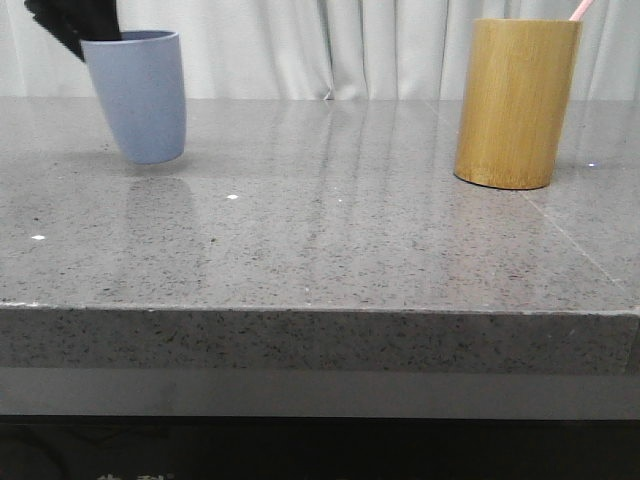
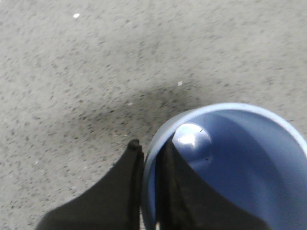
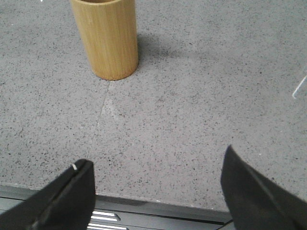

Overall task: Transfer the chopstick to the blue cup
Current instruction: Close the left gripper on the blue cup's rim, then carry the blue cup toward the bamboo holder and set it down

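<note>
The pale blue cup [image 1: 140,95] hangs tilted a little above the grey stone table at the far left. My left gripper [image 1: 82,38] is shut on its rim, one finger inside and one outside; the left wrist view shows the rim [image 2: 149,158] pinched between the black fingers [image 2: 120,191]. The cup's inside looks empty. A pink chopstick tip [image 1: 581,9] sticks out of the bamboo holder [image 1: 515,102] at the far right. My right gripper [image 3: 156,165] is open and empty over the table's near edge, well short of the holder [image 3: 105,36].
The table's front edge [image 1: 320,312] runs across the front view, with a black base below. A seam in the stone [image 3: 98,120] runs from the holder toward the right gripper. White curtains hang behind.
</note>
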You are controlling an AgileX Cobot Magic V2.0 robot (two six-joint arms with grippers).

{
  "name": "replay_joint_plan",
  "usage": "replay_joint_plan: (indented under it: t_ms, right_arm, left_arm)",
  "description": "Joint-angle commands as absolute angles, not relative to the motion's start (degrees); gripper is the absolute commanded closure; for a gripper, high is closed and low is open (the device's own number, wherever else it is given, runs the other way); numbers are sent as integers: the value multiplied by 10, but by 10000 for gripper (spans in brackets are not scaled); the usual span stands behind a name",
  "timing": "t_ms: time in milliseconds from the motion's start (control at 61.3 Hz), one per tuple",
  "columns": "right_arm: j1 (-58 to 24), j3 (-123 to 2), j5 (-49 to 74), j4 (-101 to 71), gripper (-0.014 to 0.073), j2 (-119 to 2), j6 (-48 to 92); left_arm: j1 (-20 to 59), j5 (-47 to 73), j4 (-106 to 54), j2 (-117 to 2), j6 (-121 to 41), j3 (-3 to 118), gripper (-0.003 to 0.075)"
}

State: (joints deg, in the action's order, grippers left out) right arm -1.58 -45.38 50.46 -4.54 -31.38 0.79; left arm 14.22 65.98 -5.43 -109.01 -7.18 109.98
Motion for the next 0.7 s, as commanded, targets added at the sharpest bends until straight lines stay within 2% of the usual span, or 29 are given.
replay_joint_plan:
  t_ms: [0, 375, 685]
  right_arm:
    - [-13, -469, 470, -46, 33, -320, 13]
    - [-13, -469, 470, -46, 33, -321, 13]
    - [-13, -469, 473, -46, 33, -332, 13]
  left_arm:
    - [171, 644, -77, -1060, -69, 1139, 739]
    - [285, 662, -73, -1095, -69, 1240, 739]
    - [321, 689, -70, -1158, -69, 1304, 739]
